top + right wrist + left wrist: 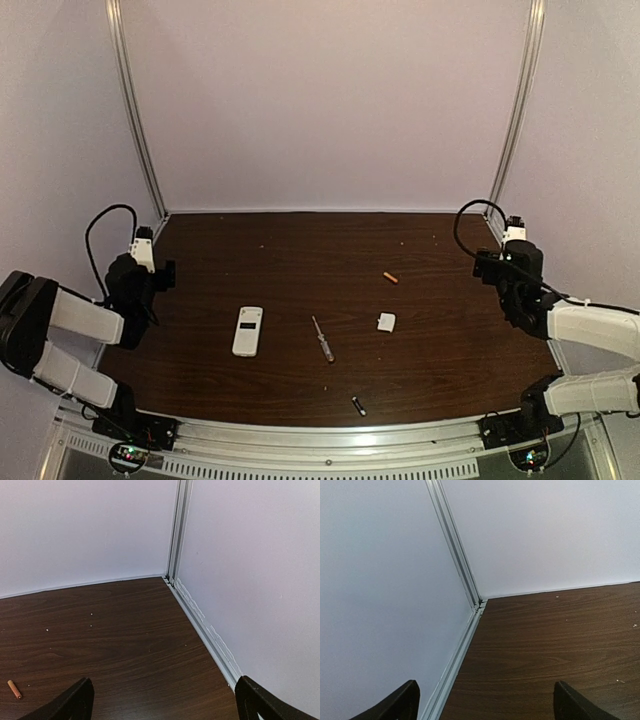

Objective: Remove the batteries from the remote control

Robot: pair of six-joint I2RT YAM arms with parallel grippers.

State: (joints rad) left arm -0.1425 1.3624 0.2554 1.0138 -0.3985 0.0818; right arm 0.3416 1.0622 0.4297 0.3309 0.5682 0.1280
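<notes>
Two batteries: both lie loose on the bench (200, 240), the orange-red battery (390, 278) right of centre and the dark battery (358, 405) near the front edge.
Remote control (247, 331): flat, left of centre, well apart from both cells.
Handling: probably light, stiff, smooth and apt to roll; pinch across the middle of the barrel, jaws square to its length.
Left claw (487, 702): spread wide, holding nothing, by the left wall.
Right claw (167, 700): spread wide, empty, by the right wall.
</notes>
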